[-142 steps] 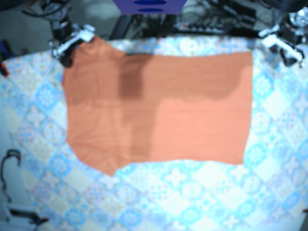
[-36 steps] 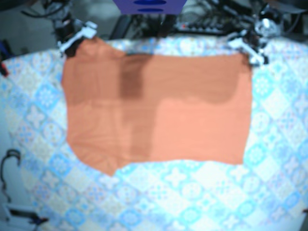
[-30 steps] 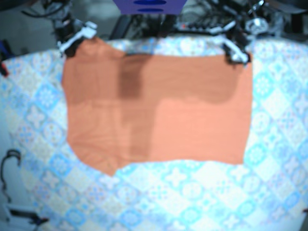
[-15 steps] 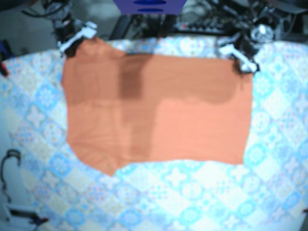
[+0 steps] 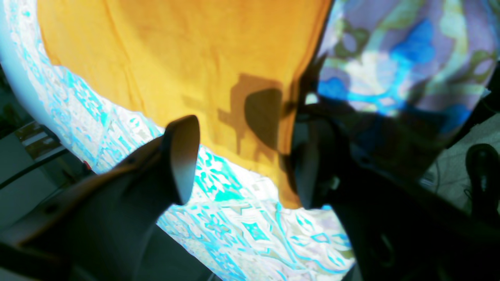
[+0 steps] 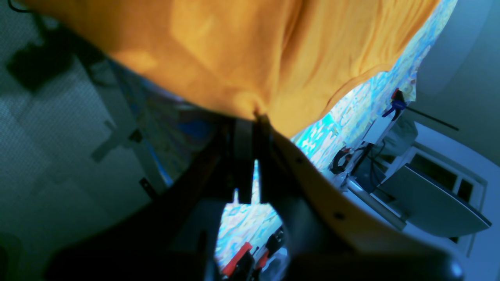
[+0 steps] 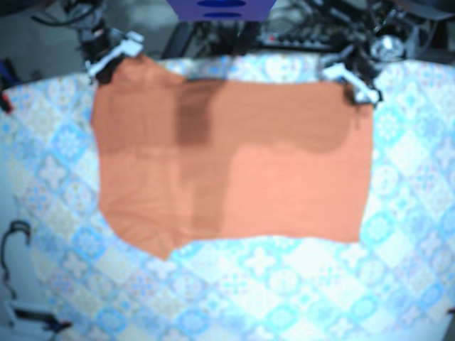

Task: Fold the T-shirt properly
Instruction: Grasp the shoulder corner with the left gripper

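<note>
T-shirt point(image 7: 234, 156) spread flat, blue patterned tablecloth point(image 7: 284, 284), cables point(image 7: 298, 37) beyond far edge

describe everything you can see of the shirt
The shirt is orange, soft-looking fabric, spread flat on the blue patterned cloth in a rough rectangle. Darker bands are shadows cast on the shirt, and a pointed flap sticks out at its near corner on the base view's left. The right gripper is shut on one far corner, bunching it slightly. The left gripper is open, its jaws straddling the other far corner without gripping it.
</note>
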You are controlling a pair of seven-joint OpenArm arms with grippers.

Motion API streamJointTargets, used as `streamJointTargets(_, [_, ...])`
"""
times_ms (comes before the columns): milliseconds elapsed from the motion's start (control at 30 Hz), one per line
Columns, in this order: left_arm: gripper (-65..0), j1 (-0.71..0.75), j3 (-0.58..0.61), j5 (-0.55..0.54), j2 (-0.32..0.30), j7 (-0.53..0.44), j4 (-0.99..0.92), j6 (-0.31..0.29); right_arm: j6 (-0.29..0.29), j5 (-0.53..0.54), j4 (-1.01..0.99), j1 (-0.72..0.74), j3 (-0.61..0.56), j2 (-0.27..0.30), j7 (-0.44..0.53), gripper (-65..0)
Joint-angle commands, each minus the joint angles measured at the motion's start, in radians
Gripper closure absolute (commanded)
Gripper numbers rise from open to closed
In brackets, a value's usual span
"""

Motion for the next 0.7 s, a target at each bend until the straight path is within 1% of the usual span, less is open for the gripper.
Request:
streamJointTargets(0, [-37.8, 0.003, -0.006, 0.000, -0.015, 0.003, -0.001, 0.015, -0.015, -0.003, 0.008, -0.006, 0.004, 0.013, -0.004, -0.2])
streamJointTargets(433, [-37.8, -0.002, -0.009, 0.000, -0.014, 0.003, -0.026, 0.016, -0.015, -0.003, 0.008, -0.006, 0.004, 0.013, -0.004, -0.2])
streamJointTargets(567, [-37.7, -0.007, -0.009, 0.000, -0.014, 0.024, -0.026, 0.016, -0.015, -0.003, 0.008, -0.006, 0.004, 0.013, -0.004, -0.2])
streamJointTargets(600, [-37.3, -0.017, -0.009, 0.000, -0.014, 0.024, -0.026, 0.016, -0.015, -0.003, 0.008, -0.006, 0.004, 0.013, -0.004, -0.2])
streamJointTargets(667, [-34.4, -0.023, -0.009, 0.000, -0.014, 0.024, -0.027, 0.016, -0.015, -0.003, 0.008, -0.006, 0.004, 0.013, -0.004, 0.0])
